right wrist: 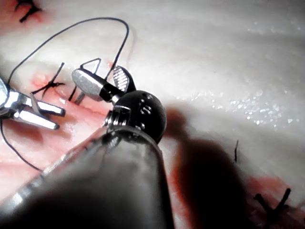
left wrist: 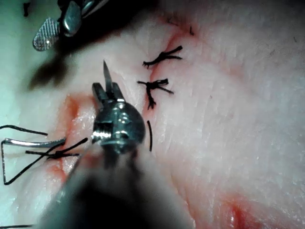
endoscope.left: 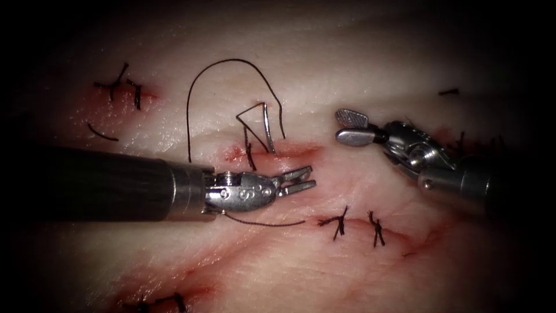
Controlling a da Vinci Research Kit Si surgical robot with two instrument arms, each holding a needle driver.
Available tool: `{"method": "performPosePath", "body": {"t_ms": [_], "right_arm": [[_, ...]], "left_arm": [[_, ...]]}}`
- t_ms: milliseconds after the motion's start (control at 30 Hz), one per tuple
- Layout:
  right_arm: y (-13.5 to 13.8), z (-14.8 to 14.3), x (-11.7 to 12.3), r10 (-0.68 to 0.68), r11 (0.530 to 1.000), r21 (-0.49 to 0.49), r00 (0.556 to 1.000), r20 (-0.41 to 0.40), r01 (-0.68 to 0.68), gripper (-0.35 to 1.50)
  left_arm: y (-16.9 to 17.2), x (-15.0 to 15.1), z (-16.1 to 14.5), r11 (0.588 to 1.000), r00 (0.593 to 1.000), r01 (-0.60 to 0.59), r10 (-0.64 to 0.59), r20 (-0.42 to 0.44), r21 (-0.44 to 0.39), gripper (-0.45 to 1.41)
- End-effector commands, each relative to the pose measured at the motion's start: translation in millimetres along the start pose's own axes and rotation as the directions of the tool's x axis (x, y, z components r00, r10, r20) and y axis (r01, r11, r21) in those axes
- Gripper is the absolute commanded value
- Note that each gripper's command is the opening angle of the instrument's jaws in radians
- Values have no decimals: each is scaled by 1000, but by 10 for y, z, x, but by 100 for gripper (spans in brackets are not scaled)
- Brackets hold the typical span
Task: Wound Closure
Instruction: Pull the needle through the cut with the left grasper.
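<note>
The curved needle [endoscope.left: 267,128] stands free at the far edge of the open cut [endoscope.left: 292,149], going in at the red line; I cannot tell how deep it sits in the tissue. Black thread [endoscope.left: 231,61] arcs from it in a wide loop. My left tool [endoscope.left: 313,177] is open and holds nothing, with the needle's tip between its jaws. My right tool [endoscope.left: 339,126] is open and empty too, right of the needle. In the left wrist view, the needle's tip stands up between the left tool's open jaws. In the right wrist view, the right tool [right wrist: 95,73] hovers over the thread loop [right wrist: 95,20].
Two knotted stitches [endoscope.left: 340,223] [endoscope.left: 376,229] close a second cut below the tools. More knots lie at the upper left [endoscope.left: 124,87] and bottom left [endoscope.left: 174,301]. Cut thread ends [endoscope.left: 102,134] [endoscope.left: 449,91] lie loose. Red fluid [endoscope.left: 234,153] marks the cut.
</note>
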Motion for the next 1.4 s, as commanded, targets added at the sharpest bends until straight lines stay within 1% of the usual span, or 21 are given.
{"method": "performPosePath", "body": {"t_ms": [33, 67, 100, 133, 200, 267, 300, 333, 367, 400, 467, 500, 567, 600, 633, 733, 867, 967, 1033, 1200, 1400], "right_arm": [[-1, 8, -4, 59, 998, 29, 998, 4, -59, 69], [-3, 7, -8, 61, 997, 39, 998, 4, -61, 14], [-3, 6, -11, 58, 998, 40, 998, 7, -58, -15], [-3, 6, -17, -3, 999, 45, 1000, 14, 2, -35], [-1, 6, -19, -155, 987, 45, 987, 46, 153, -35], [1, 5, -18, -316, 949, 61, 937, 150, 310, -35], [1, 5, -16, -406, 914, 95, 880, 247, 395, -35], [2, 4, -16, -433, 901, 117, 856, 283, 418, -35], [2, 3, -18, -463, 886, 148, 836, 295, 438, -8], [2, 3, -20, -465, 885, 162, 832, 303, 436, 31], [0, 2, -25, -480, 877, 174, 819, 313, 448, 71], [-2, 1, -30, -485, 874, 179, 817, 312, 451, 86], [-8, -1, -44, -518, 855, 214, 799, 304, 473, 93], [-13, 0, -52, -540, 840, 239, 789, 293, 487, 106], [-16, 1, -58, -559, 827, 258, 779, 284, 500, 113], [-30, 8, -69, -627, 775, 295, 736, 255, 558, 118], [-49, 29, -79, -708, 702, 320, 672, 216, 637, 116], [-49, 43, -84, -726, 684, 318, 655, 208, 657, 113], [-40, 59, -91, -739, 672, 303, 641, 209, 676, 113], [-14, 83, -110, -755, 656, 289, 613, 234, 697, 118], [18, 88, -135, -775, 631, 317, 551, 310, 708, 93]], "left_arm": [[3, 6, 6, 993, 994, 103, -104, -31, -51, -45], [5, 10, 5, 988, 989, 137, -140, -45, -65, -45], [7, 14, 4, 983, 983, 167, -172, -58, -81, -45], [9, 27, 1, 965, 965, 232, -244, -97, -119, -45], [11, 40, -3, 941, 938, 297, -319, -137, -164, -45], [12, 53, -8, 914, 909, 347, -383, -166, -208, -45], [14, 64, -13, 884, 876, 394, -444, -188, -252, -45], [15, 71, -17, 862, 853, 424, -483, -197, -279, -45], [18, 80, -22, 828, 820, 460, -534, -204, -319, -45], [20, 84, -25, 811, 804, 478, -559, -204, -337, -45], [24, 94, -31, 772, 765, 511, -609, -209, -378, -45], [25, 98, -34, 752, 746, 526, -632, -210, -396, -45], [30, 115, -47, 702, 682, 535, -687, -250, -470, -45], [32, 128, -57, 686, 659, 530, -703, -267, -498, -45], [33, 134, -61, 679, 652, 530, -709, -269, -507, -45], [40, 157, -83, 651, 630, 531, -731, -262, -543, -45], [54, 176, -113, 678, 653, 495, -703, -282, -544, -45], [60, 181, -126, 683, 660, 485, -696, -285, -546, -45], [65, 189, -142, 682, 644, 480, -701, -306, -552, -45], [68, 216, -163, 705, 648, 453, -681, -341, -546, -45], [68, 237, -185, 733, 660, 423, -652, -372, -532, -45]]}}
